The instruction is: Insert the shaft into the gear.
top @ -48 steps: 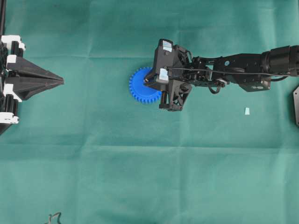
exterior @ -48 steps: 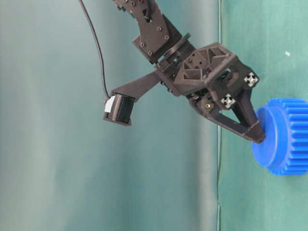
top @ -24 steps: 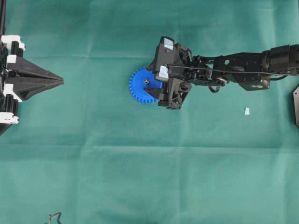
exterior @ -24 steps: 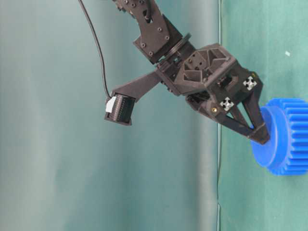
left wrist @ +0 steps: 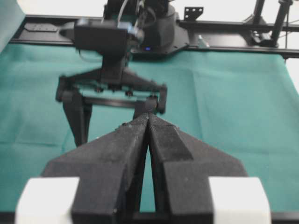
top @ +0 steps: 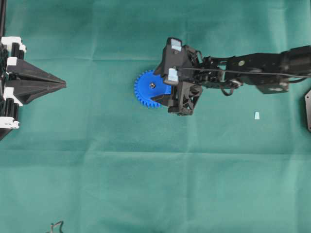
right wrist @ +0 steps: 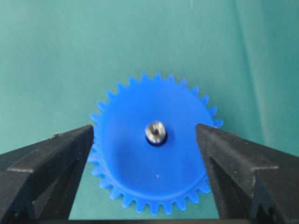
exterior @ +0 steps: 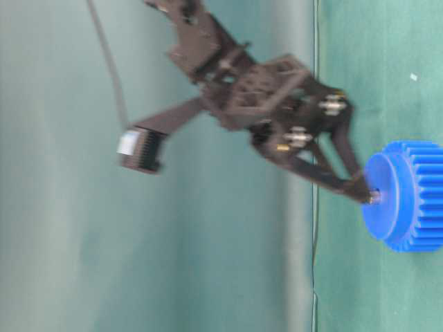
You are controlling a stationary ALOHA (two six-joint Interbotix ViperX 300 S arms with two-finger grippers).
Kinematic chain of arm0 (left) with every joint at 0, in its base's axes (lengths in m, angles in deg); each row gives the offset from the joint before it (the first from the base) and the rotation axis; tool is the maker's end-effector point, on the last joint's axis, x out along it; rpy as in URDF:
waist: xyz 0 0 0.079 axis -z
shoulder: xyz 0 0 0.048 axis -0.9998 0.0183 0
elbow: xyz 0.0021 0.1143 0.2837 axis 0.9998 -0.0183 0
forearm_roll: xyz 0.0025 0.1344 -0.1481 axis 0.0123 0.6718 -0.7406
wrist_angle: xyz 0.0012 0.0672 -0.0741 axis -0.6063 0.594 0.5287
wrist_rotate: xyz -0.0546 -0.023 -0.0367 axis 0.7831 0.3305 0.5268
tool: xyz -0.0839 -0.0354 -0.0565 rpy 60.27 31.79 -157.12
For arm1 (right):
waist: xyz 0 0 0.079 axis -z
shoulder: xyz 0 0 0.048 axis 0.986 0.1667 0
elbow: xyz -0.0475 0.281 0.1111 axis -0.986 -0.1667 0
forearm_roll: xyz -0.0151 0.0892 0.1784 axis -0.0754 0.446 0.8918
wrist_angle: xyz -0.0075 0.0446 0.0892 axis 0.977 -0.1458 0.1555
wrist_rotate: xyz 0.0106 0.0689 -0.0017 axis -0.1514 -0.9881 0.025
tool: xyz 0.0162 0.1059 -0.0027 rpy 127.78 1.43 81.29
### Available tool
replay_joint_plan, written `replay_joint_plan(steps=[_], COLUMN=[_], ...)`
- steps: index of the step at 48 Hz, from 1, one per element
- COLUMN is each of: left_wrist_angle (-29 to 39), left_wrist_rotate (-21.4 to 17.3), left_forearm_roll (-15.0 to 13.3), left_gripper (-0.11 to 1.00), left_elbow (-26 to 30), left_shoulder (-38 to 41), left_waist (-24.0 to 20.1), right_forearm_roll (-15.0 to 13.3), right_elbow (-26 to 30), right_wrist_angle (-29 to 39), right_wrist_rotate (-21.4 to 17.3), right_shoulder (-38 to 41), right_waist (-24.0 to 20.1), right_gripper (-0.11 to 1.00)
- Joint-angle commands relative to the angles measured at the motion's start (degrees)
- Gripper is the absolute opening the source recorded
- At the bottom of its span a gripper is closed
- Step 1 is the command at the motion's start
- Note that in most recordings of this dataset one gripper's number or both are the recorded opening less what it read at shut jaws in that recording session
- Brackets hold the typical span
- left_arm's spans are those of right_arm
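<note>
**Shaft seated in gear: clearing the release**

Left gripper rests at the tabletop's left edge, fingers pressed together. At centre, the gear lies flat, the shaft upright in its hub. The right gripper straddles it, fingers spread wide. You should lift straight up, brushing neither part.

Shaft in gear hub; gear on table.

The right gripper has its two black fingers spread wide apart, holding nothing, and its arm reaches in from three o'clock in the overhead view. The left gripper, at nine o'clock, has its fingers pressed together.
</note>
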Motion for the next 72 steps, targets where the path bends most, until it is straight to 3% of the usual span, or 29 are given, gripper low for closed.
replay_joint_plan(steps=[1, 23, 55, 65, 72], left_wrist_angle=[-0.3, 0.5, 1.0, 1.0, 1.0], left_wrist_rotate=[0.1, 0.1, 0.2, 0.1, 0.1], left_forearm_roll=[0.2, 0.2, 0.2, 0.2, 0.2], left_gripper=[0.0, 0.0, 0.0, 0.0, 0.0], left_elbow=[1.6, 1.6, 1.6, 1.6, 1.7], left_shoulder=[0.3, -0.1, -0.6, -1.1, -1.1], left_waist=[0.1, 0.1, 0.1, 0.1, 0.1], right_forearm_roll=[-0.4, -1.0, -1.0, -1.0, -0.9], right_elbow=[0.9, -3.3, -26.2, -29.8, -30.6], right_wrist_angle=[0.5, 0.9, 3.0, 4.3, 4.2], right_wrist_rotate=[-0.2, -0.3, -0.2, -0.2, -0.1], right_shoulder=[-5.3, -13.9, -54.0, -60.9, -61.2], right_waist=[0.1, 0.1, 0.1, 0.4, 0.6], right_gripper=[0.94, 0.94, 0.94, 0.94, 0.94])
